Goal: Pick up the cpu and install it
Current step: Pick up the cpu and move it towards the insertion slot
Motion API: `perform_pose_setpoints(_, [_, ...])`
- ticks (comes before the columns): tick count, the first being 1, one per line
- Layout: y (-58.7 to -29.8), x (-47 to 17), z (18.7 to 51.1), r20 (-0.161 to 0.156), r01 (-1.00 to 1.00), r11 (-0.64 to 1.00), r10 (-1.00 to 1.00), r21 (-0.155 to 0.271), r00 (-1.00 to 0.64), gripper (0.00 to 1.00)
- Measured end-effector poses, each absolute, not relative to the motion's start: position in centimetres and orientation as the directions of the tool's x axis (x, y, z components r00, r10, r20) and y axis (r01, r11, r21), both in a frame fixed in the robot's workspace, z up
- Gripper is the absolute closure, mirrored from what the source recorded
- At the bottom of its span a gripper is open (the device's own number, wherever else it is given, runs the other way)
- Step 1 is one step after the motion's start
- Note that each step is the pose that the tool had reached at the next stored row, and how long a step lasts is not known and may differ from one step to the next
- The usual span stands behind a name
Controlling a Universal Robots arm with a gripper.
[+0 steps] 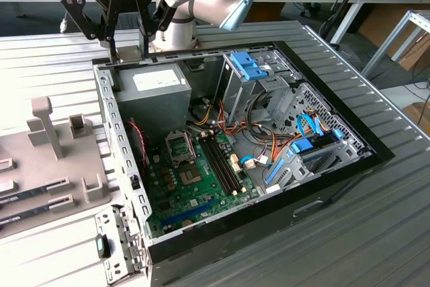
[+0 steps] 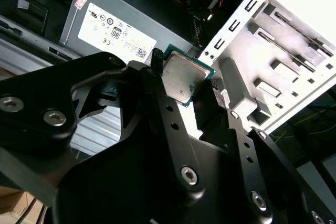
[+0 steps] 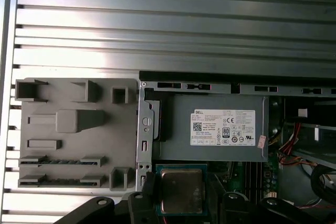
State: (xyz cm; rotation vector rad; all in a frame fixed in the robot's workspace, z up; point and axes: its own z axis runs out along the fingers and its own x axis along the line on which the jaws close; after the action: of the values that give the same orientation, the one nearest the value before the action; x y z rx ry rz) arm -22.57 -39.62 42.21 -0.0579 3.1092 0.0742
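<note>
Above the power supply [image 3: 178, 129], the gripper [image 1: 127, 46] is closed on the cpu [image 3: 181, 191].

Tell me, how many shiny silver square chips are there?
1. The cpu is pinched in the gripper, over the case edge beside the power supply. More could be hidden inside the case.

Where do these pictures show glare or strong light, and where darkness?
Exterior view: the ribbed table is washed out at that view's left. First wrist view: bright bands of glare cross the table. Second wrist view: the cpu catches light, the gripper holding it is dark.
</note>
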Motion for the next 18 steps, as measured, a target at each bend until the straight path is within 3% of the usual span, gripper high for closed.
perform_pose_setpoints(18, [-39.62, -21.66, 41.99, -0.032, -0.038, 0.998, -0.036, 0.047, -0.999, 0.53])
